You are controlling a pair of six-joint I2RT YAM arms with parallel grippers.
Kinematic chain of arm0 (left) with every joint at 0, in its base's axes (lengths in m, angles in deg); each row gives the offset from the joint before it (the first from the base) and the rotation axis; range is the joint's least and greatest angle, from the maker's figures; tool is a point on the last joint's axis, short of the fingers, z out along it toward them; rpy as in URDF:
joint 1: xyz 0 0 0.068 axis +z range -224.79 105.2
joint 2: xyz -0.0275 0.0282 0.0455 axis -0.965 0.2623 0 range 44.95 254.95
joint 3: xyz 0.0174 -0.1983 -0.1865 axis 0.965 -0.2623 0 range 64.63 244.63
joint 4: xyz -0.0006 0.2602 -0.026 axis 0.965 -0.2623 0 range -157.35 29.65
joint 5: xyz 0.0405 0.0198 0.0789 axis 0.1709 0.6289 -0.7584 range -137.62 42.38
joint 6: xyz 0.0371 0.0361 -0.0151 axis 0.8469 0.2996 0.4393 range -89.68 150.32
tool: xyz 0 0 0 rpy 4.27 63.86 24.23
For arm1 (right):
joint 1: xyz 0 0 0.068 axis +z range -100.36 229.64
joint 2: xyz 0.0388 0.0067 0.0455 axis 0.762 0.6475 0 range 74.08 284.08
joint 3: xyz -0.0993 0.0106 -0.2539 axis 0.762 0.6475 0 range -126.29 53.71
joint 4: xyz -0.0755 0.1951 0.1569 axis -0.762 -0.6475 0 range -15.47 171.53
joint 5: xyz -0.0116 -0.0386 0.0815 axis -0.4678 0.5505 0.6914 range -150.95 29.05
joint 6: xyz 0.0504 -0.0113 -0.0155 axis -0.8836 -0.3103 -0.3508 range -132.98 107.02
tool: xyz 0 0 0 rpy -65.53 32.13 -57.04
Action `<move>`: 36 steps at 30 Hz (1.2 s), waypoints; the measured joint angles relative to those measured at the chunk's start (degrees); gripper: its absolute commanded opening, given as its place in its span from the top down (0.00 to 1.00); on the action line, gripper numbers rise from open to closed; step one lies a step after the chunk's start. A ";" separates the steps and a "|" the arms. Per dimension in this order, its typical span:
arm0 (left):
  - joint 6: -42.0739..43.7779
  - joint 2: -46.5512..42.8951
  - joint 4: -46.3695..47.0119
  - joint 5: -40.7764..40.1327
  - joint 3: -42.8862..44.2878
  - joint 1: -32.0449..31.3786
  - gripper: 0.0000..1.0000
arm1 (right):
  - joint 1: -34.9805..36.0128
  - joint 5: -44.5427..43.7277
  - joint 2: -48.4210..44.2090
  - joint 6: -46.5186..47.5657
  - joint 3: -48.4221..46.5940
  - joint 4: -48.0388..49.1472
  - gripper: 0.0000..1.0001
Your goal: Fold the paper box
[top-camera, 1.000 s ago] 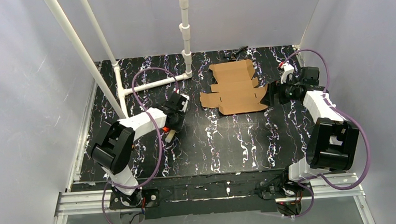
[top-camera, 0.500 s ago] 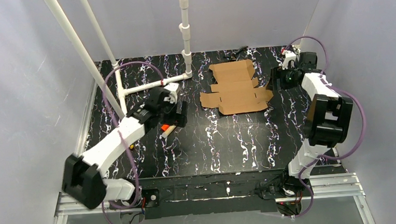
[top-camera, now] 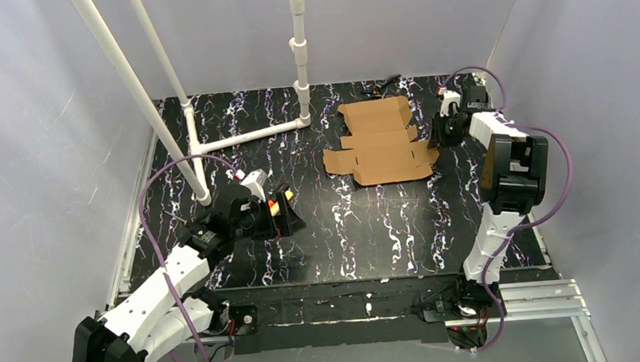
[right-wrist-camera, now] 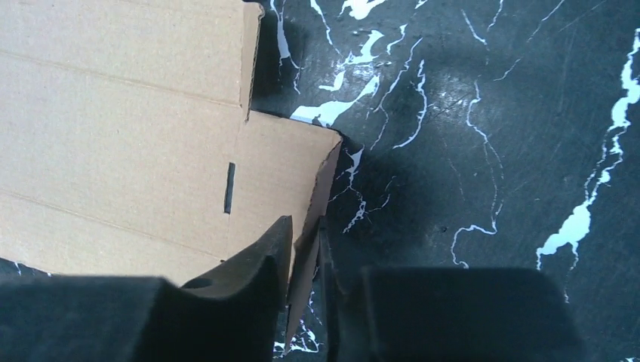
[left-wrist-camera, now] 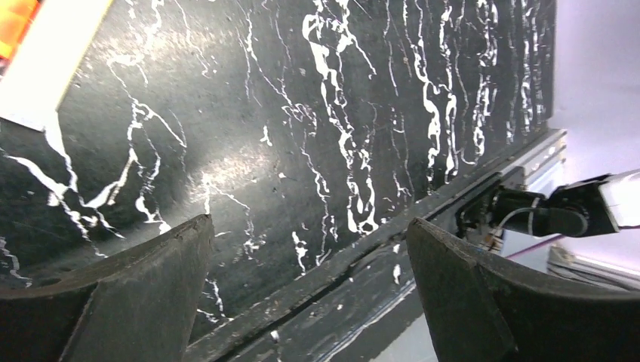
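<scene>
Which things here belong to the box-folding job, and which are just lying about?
Job: paper box, unfolded; right gripper pinching a side flap.
Lying about: orange-tipped marker; pale yellow stick; white pipe frame.

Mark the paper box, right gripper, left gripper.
paper box [top-camera: 379, 144]: top view, centre panel.
right gripper [right-wrist-camera: 304, 243]: right wrist view, between fingertips, at the flap.
left gripper [left-wrist-camera: 308, 234]: left wrist view, between open fingertips.

Top camera high behind me, looking down over whole table [top-camera: 370, 228]. My wrist cameras close; right shares paper box [right-wrist-camera: 113, 113] with top.
</scene>
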 measured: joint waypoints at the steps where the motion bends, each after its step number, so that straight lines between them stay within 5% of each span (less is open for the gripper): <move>1: -1.57 -0.59 0.96 0.61 -1.18 -0.02 0.02 | -0.02 -0.17 0.02 -0.26 -0.13 0.22 0.84; 6: -6.51 -1.73 5.27 2.43 -3.69 -0.02 0.02 | -0.20 -0.33 -0.09 -1.38 0.15 2.03 0.98; 22: -14.23 3.58 17.27 6.27 -6.38 -0.02 0.02 | -0.17 14.05 -30.71 0.76 29.05 3.48 0.99; 31: -18.43 6.14 18.36 3.06 -8.70 -1.92 0.03 | -0.24 19.02 -34.91 4.09 37.48 1.46 0.99; 36: -19.58 13.79 18.73 -0.94 -8.68 -7.19 0.14 | -0.24 21.11 -34.91 4.37 37.73 1.44 0.99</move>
